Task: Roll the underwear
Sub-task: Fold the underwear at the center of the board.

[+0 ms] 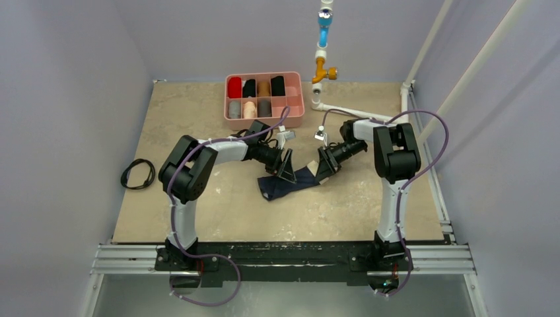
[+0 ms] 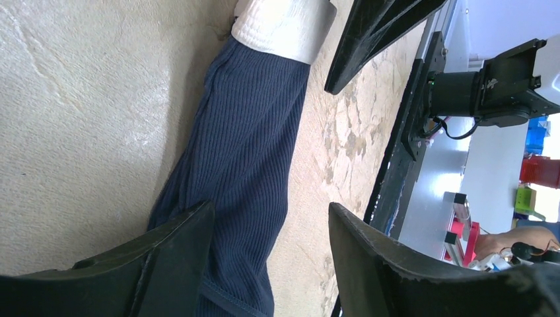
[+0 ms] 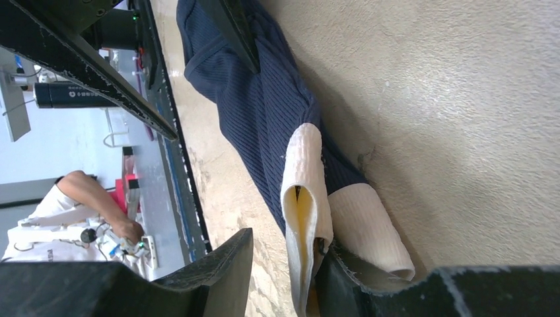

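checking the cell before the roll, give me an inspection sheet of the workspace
surface: mottled beige table
job's things: underwear lying between the arms, cream band folded over at the right end
clutter: pink tray of fabric rolls at the far edge; black cable loop on the left
grippers: left gripper open, over the navy fabric; right gripper open around the band
cables: purple cables along both arms
surroundings: plain walls; pipe to the right of the tray; person beyond the near edge
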`<action>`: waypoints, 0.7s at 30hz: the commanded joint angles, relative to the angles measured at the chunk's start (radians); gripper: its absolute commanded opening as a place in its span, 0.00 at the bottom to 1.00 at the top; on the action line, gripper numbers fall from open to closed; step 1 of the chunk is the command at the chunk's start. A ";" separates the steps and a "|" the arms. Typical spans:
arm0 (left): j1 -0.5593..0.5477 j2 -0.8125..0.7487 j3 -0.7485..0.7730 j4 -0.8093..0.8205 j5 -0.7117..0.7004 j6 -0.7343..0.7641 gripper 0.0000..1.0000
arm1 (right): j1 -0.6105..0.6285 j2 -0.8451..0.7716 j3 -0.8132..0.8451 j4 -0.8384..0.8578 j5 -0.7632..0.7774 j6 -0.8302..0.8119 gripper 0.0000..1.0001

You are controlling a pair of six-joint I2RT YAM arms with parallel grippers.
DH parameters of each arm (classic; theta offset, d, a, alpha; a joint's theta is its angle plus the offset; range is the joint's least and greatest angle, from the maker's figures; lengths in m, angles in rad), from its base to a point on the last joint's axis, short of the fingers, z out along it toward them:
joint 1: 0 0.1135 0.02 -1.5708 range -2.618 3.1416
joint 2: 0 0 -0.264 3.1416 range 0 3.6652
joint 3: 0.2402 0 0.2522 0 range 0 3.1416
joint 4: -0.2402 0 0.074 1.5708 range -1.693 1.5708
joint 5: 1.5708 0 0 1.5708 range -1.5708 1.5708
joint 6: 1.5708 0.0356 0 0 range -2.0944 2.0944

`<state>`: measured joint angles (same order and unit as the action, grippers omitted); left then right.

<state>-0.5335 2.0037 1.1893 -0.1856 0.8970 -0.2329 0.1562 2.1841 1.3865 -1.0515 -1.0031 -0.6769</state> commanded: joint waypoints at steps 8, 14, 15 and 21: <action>0.002 0.034 0.021 0.001 -0.054 -0.002 0.64 | -0.025 -0.057 -0.016 0.129 0.105 0.014 0.45; 0.002 0.040 0.030 0.003 -0.053 -0.011 0.64 | -0.023 -0.098 -0.060 0.228 0.081 0.088 0.47; 0.003 0.040 0.031 0.003 -0.053 -0.011 0.64 | -0.023 -0.110 -0.070 0.249 0.082 0.103 0.47; 0.003 0.044 0.039 0.002 -0.052 -0.014 0.64 | -0.014 -0.179 -0.130 0.394 0.117 0.197 0.53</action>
<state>-0.5354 2.0228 1.2102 -0.1761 0.8978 -0.2520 0.1493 2.0647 1.2861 -0.8345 -0.9894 -0.5373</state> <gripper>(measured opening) 0.636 0.507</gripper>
